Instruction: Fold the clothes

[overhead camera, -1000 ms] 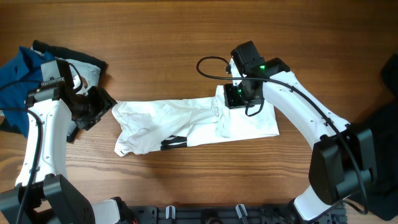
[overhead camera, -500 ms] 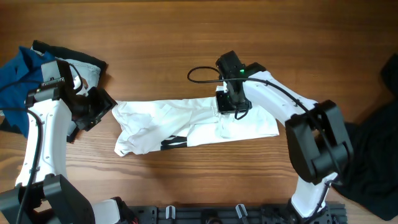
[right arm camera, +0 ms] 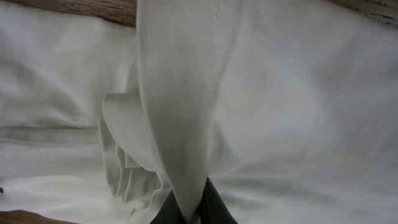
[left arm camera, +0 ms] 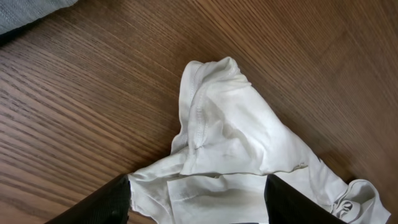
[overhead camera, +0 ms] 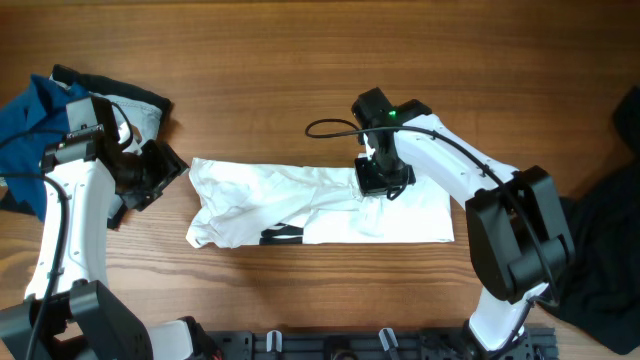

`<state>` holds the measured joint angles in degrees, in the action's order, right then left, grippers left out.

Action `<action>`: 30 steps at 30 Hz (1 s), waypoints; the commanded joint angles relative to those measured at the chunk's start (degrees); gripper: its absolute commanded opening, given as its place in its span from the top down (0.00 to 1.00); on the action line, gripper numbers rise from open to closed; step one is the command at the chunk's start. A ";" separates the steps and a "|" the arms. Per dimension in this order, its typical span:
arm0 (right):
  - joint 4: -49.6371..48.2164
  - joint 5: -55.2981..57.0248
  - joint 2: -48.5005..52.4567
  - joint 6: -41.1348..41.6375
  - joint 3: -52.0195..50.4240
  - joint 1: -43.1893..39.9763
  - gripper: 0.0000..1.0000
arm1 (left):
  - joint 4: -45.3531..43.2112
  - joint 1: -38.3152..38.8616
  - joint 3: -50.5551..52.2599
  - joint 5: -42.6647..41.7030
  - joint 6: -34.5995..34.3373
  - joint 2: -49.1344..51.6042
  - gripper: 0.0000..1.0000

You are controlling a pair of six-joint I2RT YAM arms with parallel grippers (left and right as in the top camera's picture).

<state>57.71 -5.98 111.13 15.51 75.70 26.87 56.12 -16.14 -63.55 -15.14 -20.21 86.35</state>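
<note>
1 blue pile (overhead camera: 22, 125) left; R fingers (overhead camera: 382, 181) pinch tee (overhead camera: 290, 195) fold; L fingers (overhead camera: 162, 172) wide.

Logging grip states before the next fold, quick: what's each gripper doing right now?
Left gripper: open, holding nothing.
Right gripper: shut on a pinched fold of the white T-shirt.

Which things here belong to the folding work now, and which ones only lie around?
In work: white T-shirt; right gripper, shut on a fold of it; left gripper, open beside its end.
Lying about: blue garment by the left arm; black garment by the right arm.
</note>
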 commanded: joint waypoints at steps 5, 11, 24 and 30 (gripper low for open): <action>4.26 -12.35 -1.20 -11.23 -0.35 0.33 0.96 | -0.15 0.26 -0.26 -0.90 0.50 -0.04 0.31; 2.03 -11.82 -0.85 -10.12 -0.35 0.33 0.68 | -0.07 0.26 -0.26 -0.92 0.50 -0.04 0.31; 0.42 3.43 -12.94 0.96 2.21 0.11 0.67 | 1.60 0.26 -0.26 -0.90 0.50 -0.04 0.30; -0.26 6.99 -11.61 4.24 -2.21 0.17 0.81 | 1.53 0.26 -0.26 -0.90 0.50 -0.04 0.30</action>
<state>58.17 -2.48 97.82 16.82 76.25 26.96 57.65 -16.14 -63.55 -15.14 -20.21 86.35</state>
